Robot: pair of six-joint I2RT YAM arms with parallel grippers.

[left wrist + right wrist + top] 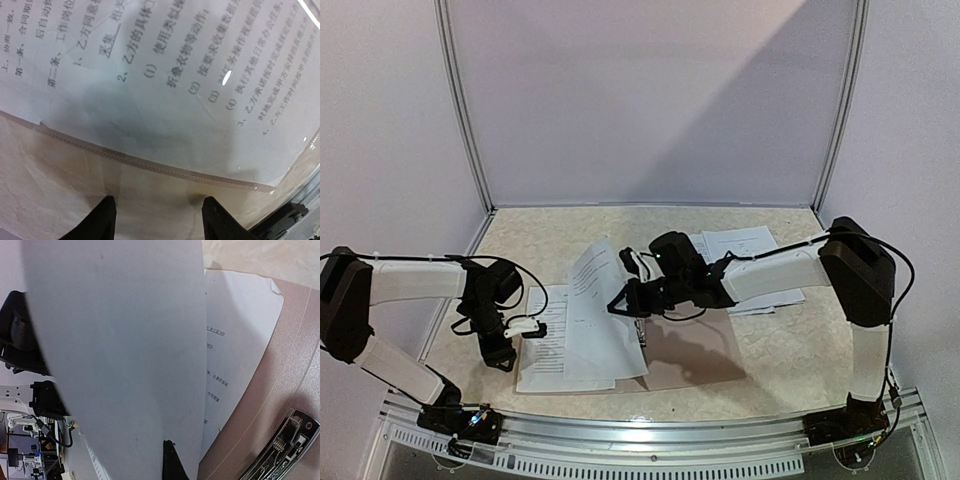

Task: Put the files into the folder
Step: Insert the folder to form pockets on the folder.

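**Q:** Entry one, the files. Location and condition?

**A:** Lifted sheet (588, 285): stands curled above the left part of the folder (695, 355). The right claw (623, 303) is closed on it. Other sheets lie flat on the folder's left side. A further stack (755, 250) sits behind the folder on the bench (780, 370).

**Q:** Entry two, the other claw?

**A:** Left claw (528, 328): left of the folder, fingers (107, 220) spread with nothing between them. It is just short of the sealed edge of the sleeved sheet (165, 115).

**Q:** Handling notes?

**A:** Judged light and limp. Bare paper would crease easily, and the glossy sleeve likely slips. Best taken by an edge or corner, keeping clear of the metal clip (280, 450) inside the folder.

**Q:** Markings?

**A:** Printed Chinese text with numbered clauses (1) to (4). "第二条" and "乙方" are readable on the sleeved sheet. No brand or label seen.
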